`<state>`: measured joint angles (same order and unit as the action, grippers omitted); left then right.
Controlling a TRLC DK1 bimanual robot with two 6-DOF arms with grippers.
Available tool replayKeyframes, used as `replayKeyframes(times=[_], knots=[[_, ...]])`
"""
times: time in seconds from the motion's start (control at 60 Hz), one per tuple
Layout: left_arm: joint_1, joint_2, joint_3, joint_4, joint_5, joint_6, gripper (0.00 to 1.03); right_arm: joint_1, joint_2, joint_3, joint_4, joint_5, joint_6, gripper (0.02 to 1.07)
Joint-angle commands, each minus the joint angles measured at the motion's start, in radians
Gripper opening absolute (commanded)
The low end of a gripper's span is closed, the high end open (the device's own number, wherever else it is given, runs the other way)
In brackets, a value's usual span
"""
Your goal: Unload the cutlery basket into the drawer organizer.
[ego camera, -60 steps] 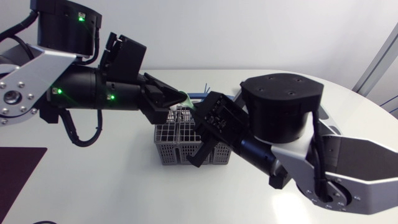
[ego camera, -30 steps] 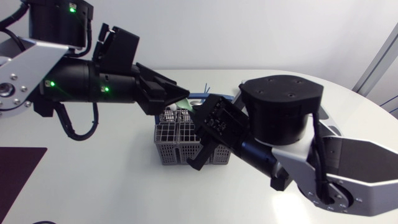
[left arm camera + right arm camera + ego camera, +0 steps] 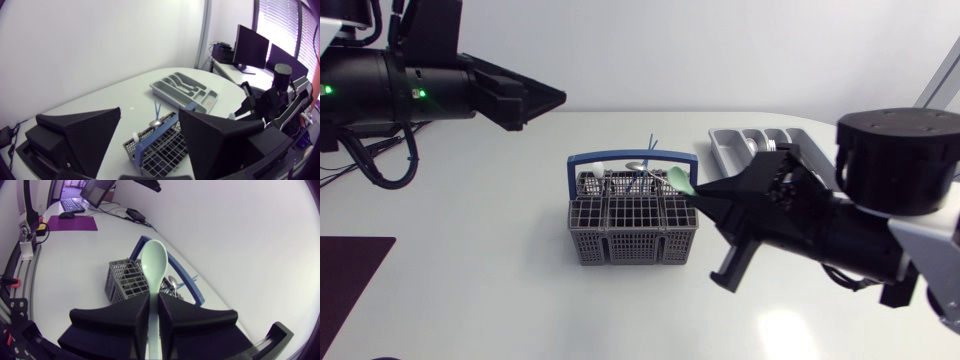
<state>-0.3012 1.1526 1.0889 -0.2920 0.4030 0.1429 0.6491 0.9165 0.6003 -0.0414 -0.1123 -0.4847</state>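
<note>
Holding a pale green spoon (image 3: 153,262) by its handle, the right gripper (image 3: 708,196) sits right of centre in the overhead view. Its two black fingers are pressed in on the handle from both sides. The spoon's bowl pokes out ahead of them, toward the cutlery basket (image 3: 632,232). From above, the bowl shows at the basket's right rear corner, and I can't say whether it touches the rim there.

The basket stands on the white desk (image 3: 500,290) about mid-frame, grey mesh with a blue handle (image 3: 632,156) arching over its back row. A pair of thin blue sticks (image 3: 650,148) and a metal spoon (image 3: 156,122) stand up in the rear compartments.

The grey drawer organizer (image 3: 740,145) lies on the desk at upper right, beyond the basket and just behind the right arm.

The left gripper (image 3: 548,98) hangs at upper left, well apart from the basket. Its wedge fingers are spread wide with nothing between them.
</note>
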Motion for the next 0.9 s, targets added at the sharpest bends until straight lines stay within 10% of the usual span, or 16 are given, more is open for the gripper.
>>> replayKeyframes(times=[0.0, 0.433, 0.883], knots=[[0.011, 0.002, -0.021, -0.006, -0.047, 0.057, 0.99, -0.105, -0.050, 0.013, -0.097, -0.093, -0.052, 0.12], [0.060, -0.042, -0.158, 0.010, -0.121, 0.149, 0.99, -0.775, 0.140, 0.112, -0.449, -0.561, -0.652, 0.08], [0.059, -0.056, -0.198, 0.025, -0.121, 0.161, 0.99, -1.074, 0.588, 0.325, -0.534, -0.578, -1.121, 0.08]])
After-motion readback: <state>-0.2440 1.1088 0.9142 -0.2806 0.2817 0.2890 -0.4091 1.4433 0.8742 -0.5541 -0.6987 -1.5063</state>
